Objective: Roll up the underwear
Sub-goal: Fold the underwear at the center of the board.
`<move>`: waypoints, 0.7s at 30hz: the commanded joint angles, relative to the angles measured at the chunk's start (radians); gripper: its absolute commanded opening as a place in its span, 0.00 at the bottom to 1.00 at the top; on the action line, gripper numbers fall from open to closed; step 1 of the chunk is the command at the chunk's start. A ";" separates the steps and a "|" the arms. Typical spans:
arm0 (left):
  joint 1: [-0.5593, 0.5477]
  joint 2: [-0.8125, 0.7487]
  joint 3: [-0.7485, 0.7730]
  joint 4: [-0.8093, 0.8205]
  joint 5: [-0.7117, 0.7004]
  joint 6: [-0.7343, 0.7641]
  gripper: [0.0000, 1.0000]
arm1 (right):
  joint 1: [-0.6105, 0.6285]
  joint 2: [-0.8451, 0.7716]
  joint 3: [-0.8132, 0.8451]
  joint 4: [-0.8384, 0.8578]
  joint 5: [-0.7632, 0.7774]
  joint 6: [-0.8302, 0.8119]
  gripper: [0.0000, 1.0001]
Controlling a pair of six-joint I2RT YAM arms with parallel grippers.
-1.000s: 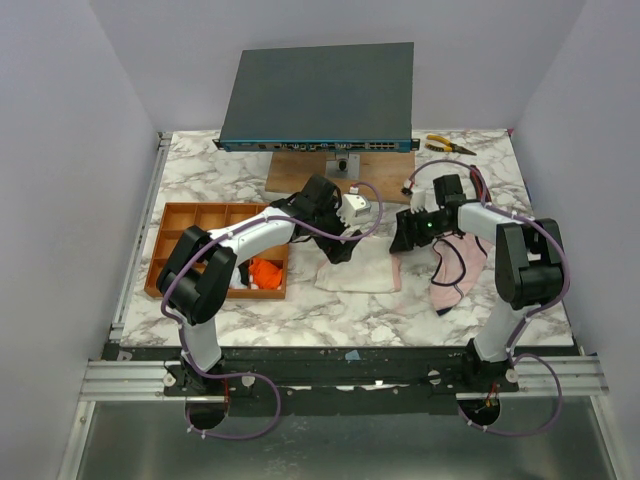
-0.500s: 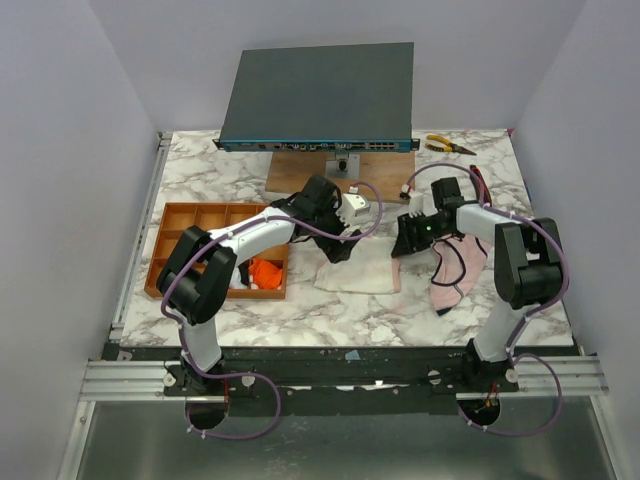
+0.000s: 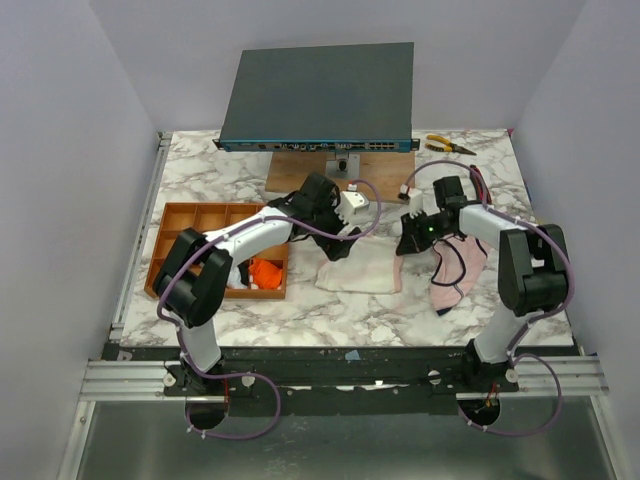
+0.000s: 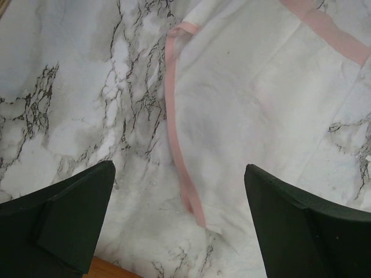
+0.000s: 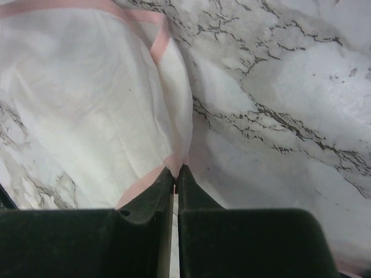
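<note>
The right gripper has closed since a second ago. It now pinches the far right, pink-edged corner of the cream underwear, which lies flat on the table, probably to start the roll. The left gripper hangs wide open and empty over the far left corner.

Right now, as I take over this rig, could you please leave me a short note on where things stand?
Right hand: shut, pinching the pink-trimmed edge of the cream underwear.
Left hand: open, hovering over that garment's other side, holding nothing.
Things: cream underwear spread flat mid-table; pink underwear beside it, under the right arm; orange underwear in the tray.
Done: cream piece laid out, one edge gripped.
Left: roll it, then the pink one.
</note>
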 commanded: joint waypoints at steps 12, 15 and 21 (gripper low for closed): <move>0.076 -0.088 0.059 -0.108 0.140 0.033 0.96 | 0.024 -0.351 -0.231 0.130 -0.022 -0.339 0.01; 0.077 -0.077 0.068 -0.097 0.190 0.033 0.98 | 0.030 -0.416 -0.286 0.157 -0.024 -0.410 0.01; 0.077 -0.041 0.090 -0.068 0.293 0.035 0.99 | 0.050 -0.560 -0.413 0.233 -0.002 -0.503 0.01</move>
